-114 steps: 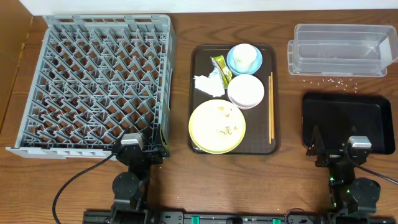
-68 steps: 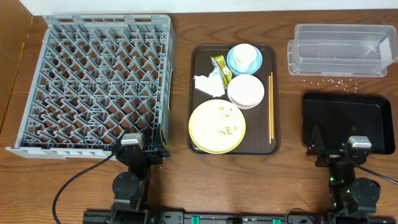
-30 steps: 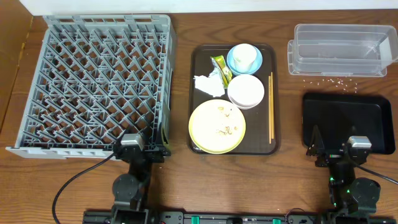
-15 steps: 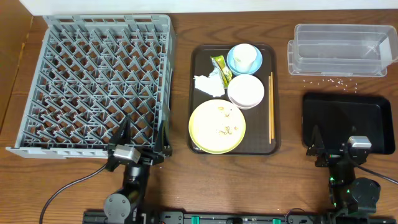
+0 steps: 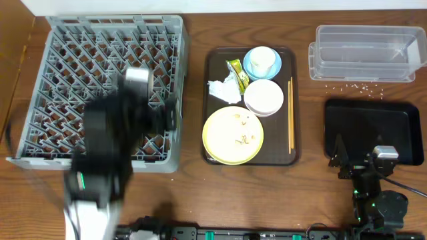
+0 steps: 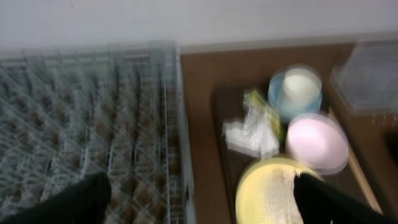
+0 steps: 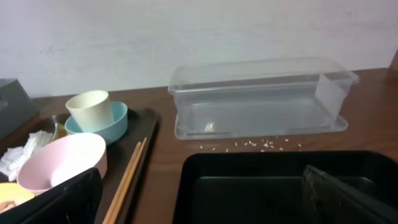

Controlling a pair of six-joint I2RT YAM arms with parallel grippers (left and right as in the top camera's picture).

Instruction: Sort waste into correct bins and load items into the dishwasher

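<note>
The napkin (image 5: 222, 90) and the wrapper (image 5: 236, 73) lie in the far left part of the brown tray (image 5: 206, 107), beside the cup (image 5: 262, 60) standing in the blue bowl (image 5: 249, 67) at the far edge. The white bowl (image 5: 265, 98) sits mid-tray, the plate (image 5: 232, 136) with its scraps fills the near left corner, and the chopsticks (image 5: 290, 115) lie along the right edge. Loose crumbs (image 5: 353, 85) dot the desk (image 5: 267, 193) between the clear tub (image 5: 363, 53) and the black tray (image 5: 367, 127). The rack (image 5: 73, 53) on the left holds nothing. So I judge this the first reach: nothing sorted or loaded yet. My left pincer (image 6: 199, 186) is spread wide and empty, above the rack's right edge, looking toward the tray; overhead its arm is only a blur. My right pincer (image 7: 199, 180) is equally wide and empty, low over the black tray's near edge. Next I should bring the left one down over the napkin, straddle it clear of the plate's rim and wrapper, then close.
</note>
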